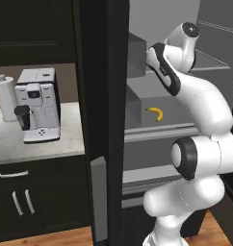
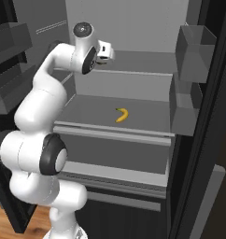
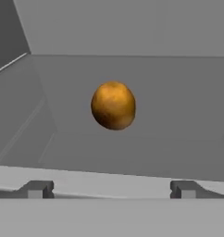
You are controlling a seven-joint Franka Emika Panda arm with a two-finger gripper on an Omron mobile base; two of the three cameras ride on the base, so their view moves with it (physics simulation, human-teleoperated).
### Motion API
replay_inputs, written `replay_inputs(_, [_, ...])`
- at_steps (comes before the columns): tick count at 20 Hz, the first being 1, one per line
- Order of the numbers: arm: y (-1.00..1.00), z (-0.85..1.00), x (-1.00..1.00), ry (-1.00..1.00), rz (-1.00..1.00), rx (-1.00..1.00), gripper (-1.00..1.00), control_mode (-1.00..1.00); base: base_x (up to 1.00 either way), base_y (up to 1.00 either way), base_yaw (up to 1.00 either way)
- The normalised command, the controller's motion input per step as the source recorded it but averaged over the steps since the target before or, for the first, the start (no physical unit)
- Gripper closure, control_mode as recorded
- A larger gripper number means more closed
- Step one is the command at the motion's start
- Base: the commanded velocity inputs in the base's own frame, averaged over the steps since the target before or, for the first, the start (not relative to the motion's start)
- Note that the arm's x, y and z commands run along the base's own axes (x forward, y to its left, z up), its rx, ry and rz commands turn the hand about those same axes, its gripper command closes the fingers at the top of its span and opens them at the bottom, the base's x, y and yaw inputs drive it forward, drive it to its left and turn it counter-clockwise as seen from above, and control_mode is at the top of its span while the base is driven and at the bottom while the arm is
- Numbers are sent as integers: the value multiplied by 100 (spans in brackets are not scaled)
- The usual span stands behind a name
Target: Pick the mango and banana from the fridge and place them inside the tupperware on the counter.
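The fridge (image 2: 133, 28) stands open with grey shelves inside. The round orange mango (image 3: 113, 105) lies on an upper shelf, straight ahead of my gripper (image 3: 111, 190) and a short way beyond it. The dark fingertips (image 3: 37, 189) stand wide apart with nothing between them, so the gripper is open. My hand (image 2: 104, 50) reaches in at the level of that upper shelf. One shelf lower lies the curved yellow banana (image 2: 122, 114) (image 1: 155, 114), untouched. The tupperware is out of view. The light counter (image 1: 36, 144) lies left of the fridge.
The dark fridge door (image 1: 101, 120) stands open between counter and fridge interior. A coffee machine (image 1: 39, 103) and a paper towel roll (image 1: 5, 96) stand on the counter. Grey door bins (image 2: 194, 46) hang on the right side.
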Motion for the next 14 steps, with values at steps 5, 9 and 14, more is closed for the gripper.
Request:
replay_inputs(5, [0, -13, 70, 3, 5, 0, -100, -100, 0, 0, 0])
replay_inputs(9, [0, -8, 65, 0, 4, 0, -100, -100, 0, 0, 0])
replay_inputs(14, [0, -11, 60, 0, 2, 0, -100, -100, 0, 0, 0])
